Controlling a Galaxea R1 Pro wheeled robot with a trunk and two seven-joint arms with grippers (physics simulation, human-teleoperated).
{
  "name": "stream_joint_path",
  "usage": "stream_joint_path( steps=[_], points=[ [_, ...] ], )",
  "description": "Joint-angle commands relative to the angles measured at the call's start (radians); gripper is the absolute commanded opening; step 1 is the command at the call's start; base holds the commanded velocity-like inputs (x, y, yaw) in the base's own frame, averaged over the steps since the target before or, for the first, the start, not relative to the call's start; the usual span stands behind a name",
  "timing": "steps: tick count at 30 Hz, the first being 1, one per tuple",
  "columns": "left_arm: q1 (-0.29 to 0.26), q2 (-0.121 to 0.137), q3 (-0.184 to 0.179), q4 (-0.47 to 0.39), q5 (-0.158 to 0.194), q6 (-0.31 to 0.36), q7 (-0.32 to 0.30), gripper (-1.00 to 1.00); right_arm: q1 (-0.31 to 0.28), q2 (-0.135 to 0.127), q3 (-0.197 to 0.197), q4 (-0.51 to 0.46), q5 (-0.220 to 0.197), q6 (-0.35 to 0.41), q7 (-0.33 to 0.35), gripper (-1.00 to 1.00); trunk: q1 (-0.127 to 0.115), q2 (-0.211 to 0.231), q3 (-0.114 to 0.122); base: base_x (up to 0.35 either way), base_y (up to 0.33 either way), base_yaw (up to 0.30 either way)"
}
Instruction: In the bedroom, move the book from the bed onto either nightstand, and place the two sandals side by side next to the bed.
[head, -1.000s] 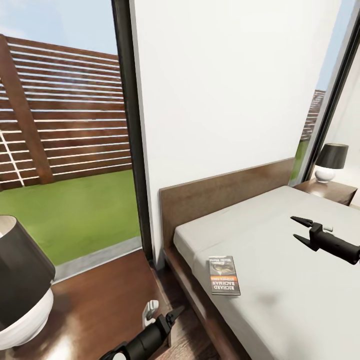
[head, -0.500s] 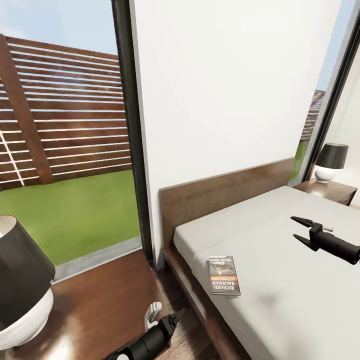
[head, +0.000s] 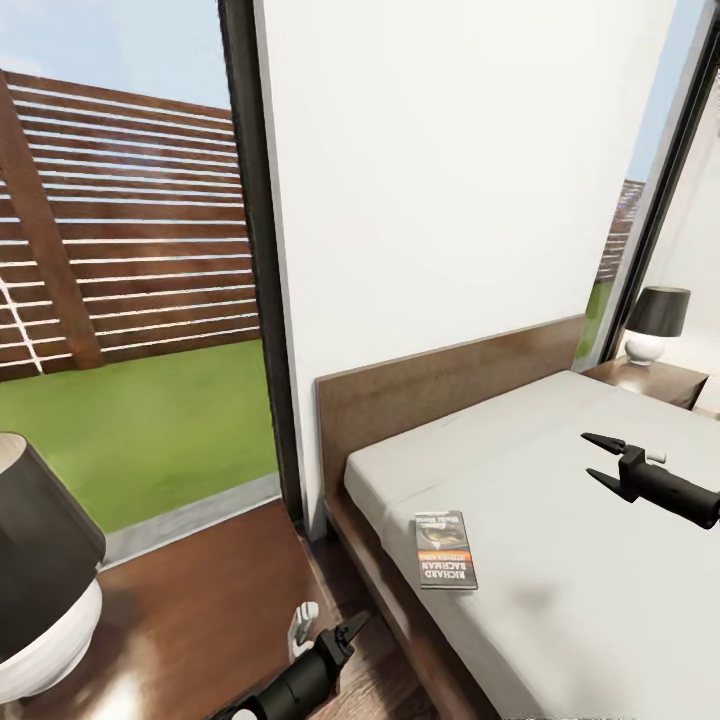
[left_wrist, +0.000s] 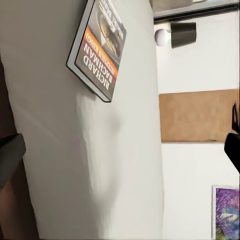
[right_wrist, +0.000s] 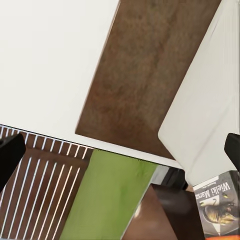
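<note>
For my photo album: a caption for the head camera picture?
Open right claw hovers above the bed, book lying near its edge.

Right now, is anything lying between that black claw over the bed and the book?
Nothing visible: bare mattress separates the right tool, open above the bed, from the book near the bed's edge.

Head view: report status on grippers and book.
Left gripper open, low beside the dark brown bed frame. Right gripper open above the pale mattress. Dark grey paperback book untouched near mattress edge. Nothing on it.
</note>
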Motion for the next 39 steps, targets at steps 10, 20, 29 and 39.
stream_joint_path(
  steps=[10,20,29,39],
  points=[
    [0.000,0.004,-0.004,0.015,0.080,0.007,0.002,1.00,-0.001,0.000,-0.004,0.001,0.004,0.005,0.004,1.00,0.000,0.000,-0.001,0.000,0.000,-0.116],
    [0.000,0.005,-0.004,0.018,0.093,0.008,-0.001,1.00,-0.001,0.000,-0.004,0.001,0.004,0.005,0.004,1.00,0.000,0.000,-0.001,0.000,0.000,-0.096],
    [0.000,0.005,-0.001,0.018,0.094,0.008,-0.005,1.00,-0.001,0.000,-0.004,0.001,0.004,0.005,0.003,1.00,0.000,0.000,-0.001,0.000,0.000,-0.080],
    [0.000,0.005,0.001,0.019,0.095,0.009,-0.007,1.00,-0.001,0.000,-0.004,0.001,0.005,0.005,0.002,1.00,0.000,0.000,-0.001,0.000,0.000,-0.077]
  ],
)
